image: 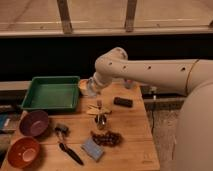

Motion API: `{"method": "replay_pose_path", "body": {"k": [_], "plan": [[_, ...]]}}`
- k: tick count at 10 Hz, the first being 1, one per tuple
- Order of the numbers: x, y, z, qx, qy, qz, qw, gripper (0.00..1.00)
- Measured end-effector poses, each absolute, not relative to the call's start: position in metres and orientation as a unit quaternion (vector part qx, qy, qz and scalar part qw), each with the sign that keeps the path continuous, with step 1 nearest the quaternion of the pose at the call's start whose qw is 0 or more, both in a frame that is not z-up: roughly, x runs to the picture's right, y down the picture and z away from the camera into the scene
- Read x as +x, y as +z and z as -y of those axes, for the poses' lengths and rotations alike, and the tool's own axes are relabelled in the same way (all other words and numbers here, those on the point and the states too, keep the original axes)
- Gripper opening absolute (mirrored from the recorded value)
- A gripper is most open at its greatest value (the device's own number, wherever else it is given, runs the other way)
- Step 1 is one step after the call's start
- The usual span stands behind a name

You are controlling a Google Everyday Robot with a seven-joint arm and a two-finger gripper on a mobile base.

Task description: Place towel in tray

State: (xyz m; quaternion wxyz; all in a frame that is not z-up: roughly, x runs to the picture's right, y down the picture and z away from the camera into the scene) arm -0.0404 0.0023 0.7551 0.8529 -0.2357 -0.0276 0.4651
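The green tray [50, 93] sits at the table's back left and looks empty. My gripper [90, 88] is at the end of the white arm [150, 72], which reaches in from the right. It hangs just off the tray's right rim, above the table. A pale grey bundle shows at the gripper's tip; I cannot tell if it is the towel. No towel lies anywhere else on the table.
A small orange cup [82, 85] stands by the tray's right rim, behind the gripper. On the table are a purple bowl [34, 122], an orange bowl [22, 151], a black brush [70, 152], a blue sponge [93, 148], grapes [106, 137], a metal cup [101, 120] and a black block [123, 102].
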Motion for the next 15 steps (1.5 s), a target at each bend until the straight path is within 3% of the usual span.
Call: {"method": "replay_pose_path", "body": {"k": [5,12,15], "plan": [[-0.055,0.754,0.009,-0.230,0.441,0.035,0.867,0.00],[-0.187,0.769,0.061,-0.235,0.319,0.072,0.916,0.00],[-0.233,0.767,0.070,-0.254,0.266,0.114,0.923,0.06]]}}
